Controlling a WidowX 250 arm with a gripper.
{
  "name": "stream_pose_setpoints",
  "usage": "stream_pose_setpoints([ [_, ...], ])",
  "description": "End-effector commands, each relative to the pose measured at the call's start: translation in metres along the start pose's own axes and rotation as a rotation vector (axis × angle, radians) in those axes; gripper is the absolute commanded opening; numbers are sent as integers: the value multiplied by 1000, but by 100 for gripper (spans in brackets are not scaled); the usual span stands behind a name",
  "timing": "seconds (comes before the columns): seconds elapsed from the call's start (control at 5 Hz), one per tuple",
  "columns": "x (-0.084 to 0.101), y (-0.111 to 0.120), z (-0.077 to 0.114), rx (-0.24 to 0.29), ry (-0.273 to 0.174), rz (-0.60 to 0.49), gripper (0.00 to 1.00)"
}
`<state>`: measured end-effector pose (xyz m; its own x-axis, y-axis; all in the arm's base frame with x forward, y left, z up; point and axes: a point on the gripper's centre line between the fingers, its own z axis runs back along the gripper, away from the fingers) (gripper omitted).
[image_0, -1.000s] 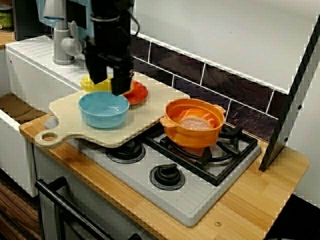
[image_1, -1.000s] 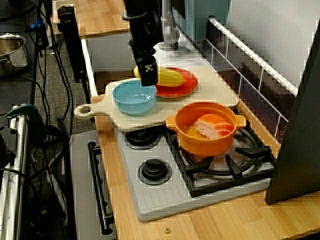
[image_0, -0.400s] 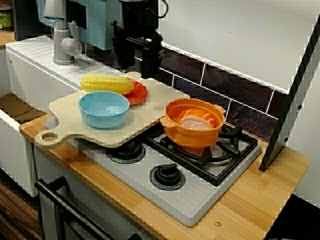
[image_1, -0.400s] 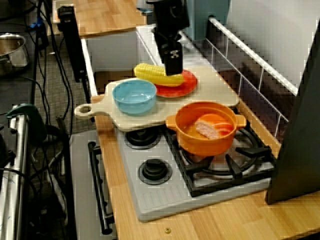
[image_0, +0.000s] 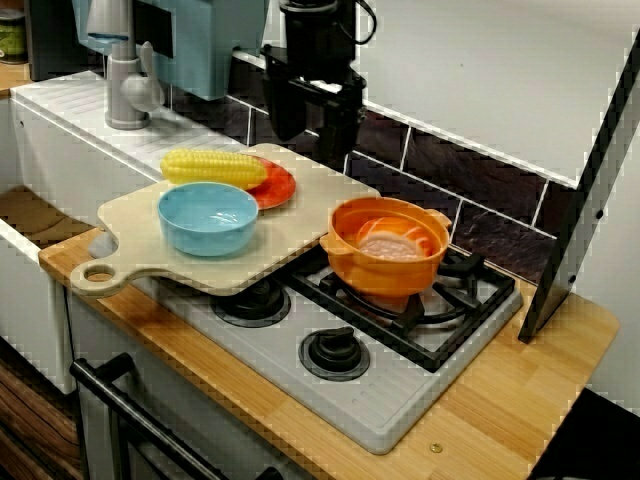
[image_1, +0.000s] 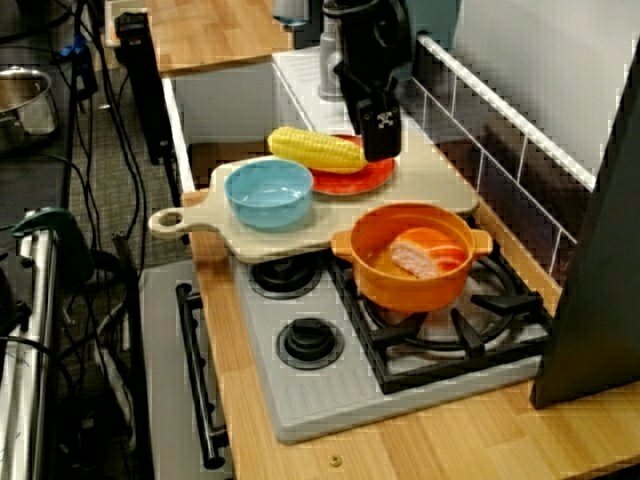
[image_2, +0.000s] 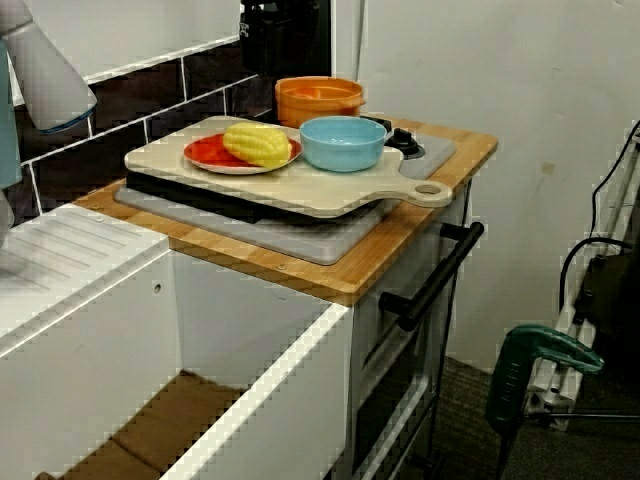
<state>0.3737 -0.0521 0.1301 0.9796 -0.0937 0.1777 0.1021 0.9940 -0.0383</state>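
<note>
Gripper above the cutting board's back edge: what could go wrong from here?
1. The corn overhangs the red plate's rim; a brush from the gripper hovering beside it could roll it off.
2. The cutting board sits raised on the stove with its handle end jutting out; a push there might rock it and the blue bowl.
3. The orange pot stands close beside the board, so a low sideways sweep could knock it.

corn (image_0: 213, 167) on plate (image_0: 279, 190), bowl (image_0: 208, 218) beside it, both on board (image_0: 322, 193).
</note>
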Motion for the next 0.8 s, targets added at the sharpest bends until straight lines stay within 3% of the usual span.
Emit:
stream_pose_setpoints([
  [0.0,5,-22,5,17,-63,-24,100],
  [0.6,7,-25,-10,26,-51,-30,100],
])
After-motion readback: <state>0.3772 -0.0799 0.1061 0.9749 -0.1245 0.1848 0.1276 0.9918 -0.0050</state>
